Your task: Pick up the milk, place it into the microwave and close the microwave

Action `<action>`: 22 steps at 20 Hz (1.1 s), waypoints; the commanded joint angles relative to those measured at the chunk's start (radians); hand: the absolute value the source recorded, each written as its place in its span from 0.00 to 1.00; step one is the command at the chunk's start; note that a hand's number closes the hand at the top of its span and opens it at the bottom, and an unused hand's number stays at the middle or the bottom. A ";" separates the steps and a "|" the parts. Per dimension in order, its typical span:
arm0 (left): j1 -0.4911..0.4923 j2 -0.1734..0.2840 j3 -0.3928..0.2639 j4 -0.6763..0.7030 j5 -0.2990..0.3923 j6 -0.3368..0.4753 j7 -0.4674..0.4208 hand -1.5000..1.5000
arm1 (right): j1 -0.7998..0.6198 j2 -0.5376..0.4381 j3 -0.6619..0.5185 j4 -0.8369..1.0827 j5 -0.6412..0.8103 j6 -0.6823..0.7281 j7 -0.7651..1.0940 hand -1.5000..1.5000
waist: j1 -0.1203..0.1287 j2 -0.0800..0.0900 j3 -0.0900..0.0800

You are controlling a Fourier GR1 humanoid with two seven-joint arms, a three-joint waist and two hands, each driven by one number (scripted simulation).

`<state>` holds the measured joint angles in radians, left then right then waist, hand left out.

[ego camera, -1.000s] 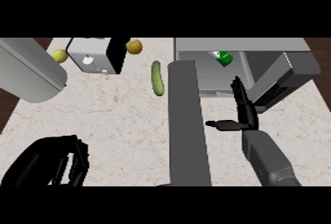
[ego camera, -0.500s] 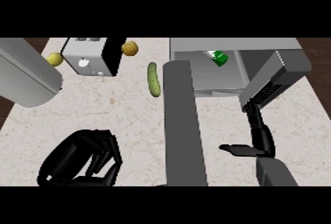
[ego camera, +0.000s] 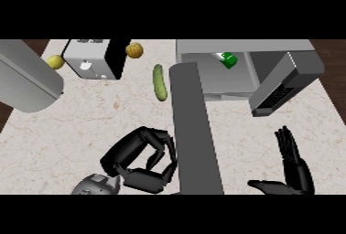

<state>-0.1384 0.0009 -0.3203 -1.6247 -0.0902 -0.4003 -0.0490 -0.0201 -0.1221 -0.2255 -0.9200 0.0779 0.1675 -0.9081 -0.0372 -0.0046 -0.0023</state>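
We read no labels. One milk (ego camera: 229, 59) inside microwave (ego camera: 223, 73); one cucumber (ego camera: 160, 82) at 12 o'clock. Left hand (ego camera: 138, 157) curled empty, right hand (ego camera: 292, 167) spread.

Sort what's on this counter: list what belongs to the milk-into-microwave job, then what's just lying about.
Job:
milk, inside the microwave
microwave
microwave door, open
right hand, open
left hand, fingers curled

Lying about:
cucumber
toaster
lemon
brown round item
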 commanded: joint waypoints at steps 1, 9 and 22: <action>-0.072 -0.001 -0.121 0.216 -0.089 0.104 -0.102 1.00 | 0.104 -0.048 0.006 -0.160 -0.027 0.064 0.017 0.00 | -0.006 0.004 0.000; -0.215 -0.001 -0.260 0.592 -0.071 0.404 -0.365 1.00 | 0.265 -0.055 0.057 -0.454 -0.078 0.145 0.079 0.00 | -0.013 0.009 -0.001; -0.400 -0.001 -0.585 0.759 0.345 0.696 -0.392 1.00 | 0.324 -0.102 0.101 -0.783 -0.235 0.241 0.253 0.00 | -0.092 0.022 -0.004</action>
<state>-0.4931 0.0061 -0.8126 -0.8948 0.1732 0.2367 -0.4698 0.2917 -0.2199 -0.1375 -1.6113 -0.1214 0.3827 -0.7017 -0.1081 0.0140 -0.0051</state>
